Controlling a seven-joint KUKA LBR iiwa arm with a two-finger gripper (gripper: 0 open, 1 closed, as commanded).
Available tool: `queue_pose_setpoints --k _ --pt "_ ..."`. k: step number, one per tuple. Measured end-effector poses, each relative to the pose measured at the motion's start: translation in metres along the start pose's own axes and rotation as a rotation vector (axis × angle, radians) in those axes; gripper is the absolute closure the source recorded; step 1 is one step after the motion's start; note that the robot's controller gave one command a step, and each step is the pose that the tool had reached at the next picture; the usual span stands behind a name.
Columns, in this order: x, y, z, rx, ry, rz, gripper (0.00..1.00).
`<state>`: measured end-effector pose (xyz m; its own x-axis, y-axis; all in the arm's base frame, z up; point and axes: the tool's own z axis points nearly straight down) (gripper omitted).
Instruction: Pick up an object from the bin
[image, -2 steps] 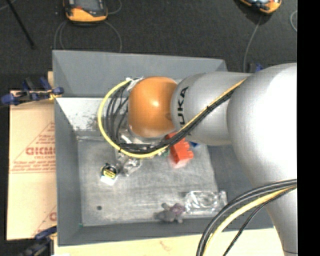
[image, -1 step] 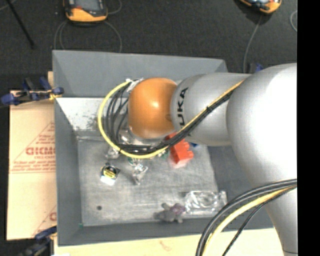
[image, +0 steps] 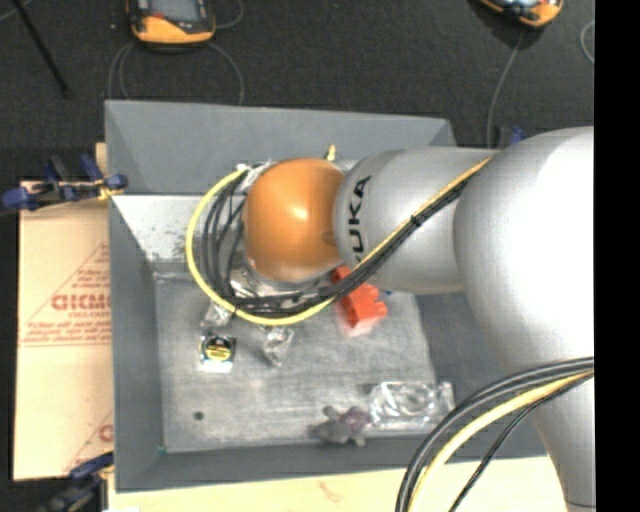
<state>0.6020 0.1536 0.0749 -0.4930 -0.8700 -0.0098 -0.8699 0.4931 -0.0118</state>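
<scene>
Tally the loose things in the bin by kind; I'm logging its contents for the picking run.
Red block: 1
Small yellow-and-black item: 1
Clear plastic packets: at least 2
Small grey figure: 1
Total in view: at least 5

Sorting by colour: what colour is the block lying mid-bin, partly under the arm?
The block is orange-red, showing best in the camera view.

Below the orange cover (image: 292, 220), the grey bin (image: 135, 330) holds a red block (image: 362, 306), a yellow-and-black piece (image: 215, 350) and a dark greyish thing (image: 342, 428).
</scene>
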Motion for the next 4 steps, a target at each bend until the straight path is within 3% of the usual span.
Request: queue_pose_setpoints --k 1,2,3,4 --pt "-0.023 0.030 -0.003 -0.009 0.003 -0.055 0.00" --pt "-0.023 0.029 -0.003 -0.010 0.002 -0.050 1.00" --pt "-0.021 0.019 -0.110 -0.003 0.001 -0.035 1.00" --pt "-0.014 0.007 -0.155 -0.005 0.003 -0.036 1.00"
